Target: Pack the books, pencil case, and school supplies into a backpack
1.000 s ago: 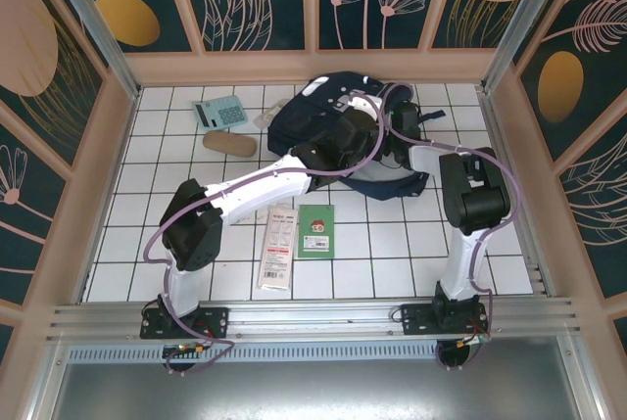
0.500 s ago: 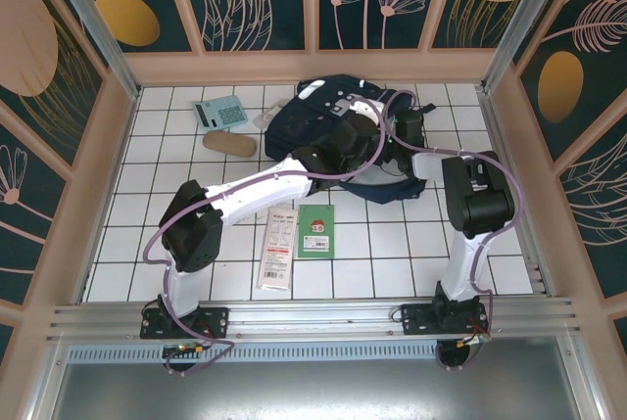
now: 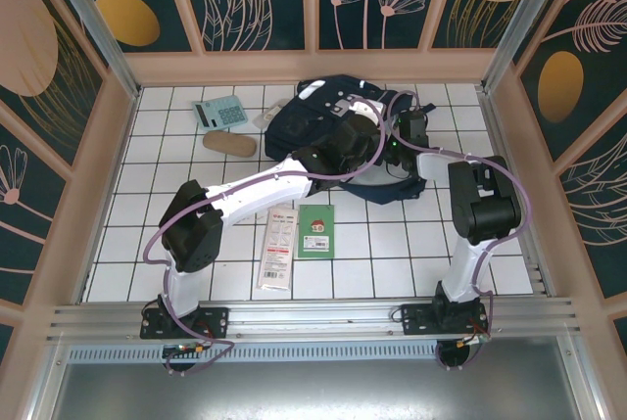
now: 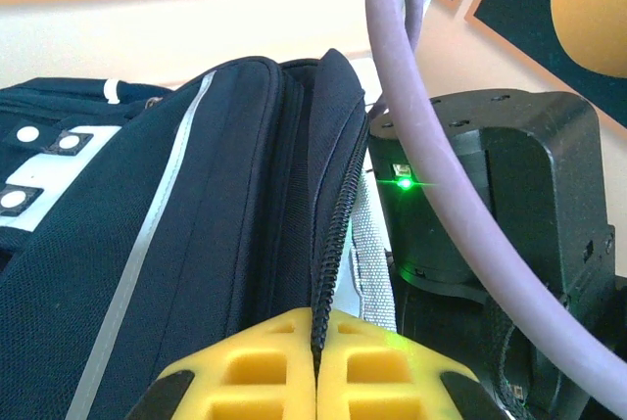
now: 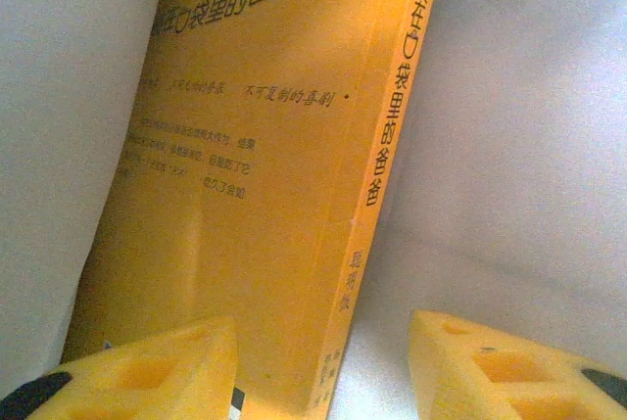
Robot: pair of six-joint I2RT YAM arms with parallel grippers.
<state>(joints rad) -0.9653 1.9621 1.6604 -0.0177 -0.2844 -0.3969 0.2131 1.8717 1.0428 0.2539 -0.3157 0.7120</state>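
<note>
The navy backpack (image 3: 323,107) lies at the back of the table, its top towards the right. My left gripper (image 4: 317,332) is shut on the backpack's zipper edge (image 4: 333,244), pinching the black zip between the yellow fingers. My right gripper (image 5: 323,366) is inside the grey-lined pocket, open. An orange-yellow book (image 5: 255,146) stands between its fingers, close by the left finger (image 5: 167,366) with a gap to the right one. On the tiles lie the green book (image 3: 315,231), the white-and-red pack (image 3: 277,248), the tan pencil case (image 3: 230,144), the teal calculator (image 3: 219,112) and a whitish packet (image 3: 269,114).
Both arms meet over the backpack's right end, the right wrist (image 3: 411,128) close beside the left one (image 3: 345,141). A dark strap (image 3: 397,190) sticks out at the bag's right end, towards the back. The pen's walls (image 3: 108,175) close off the tiled floor left, right and behind.
My right gripper has opened and let go of the orange-yellow book inside the backpack. The right wrist has shifted slightly right. The left gripper has kept its hold on the zipper edge.
</note>
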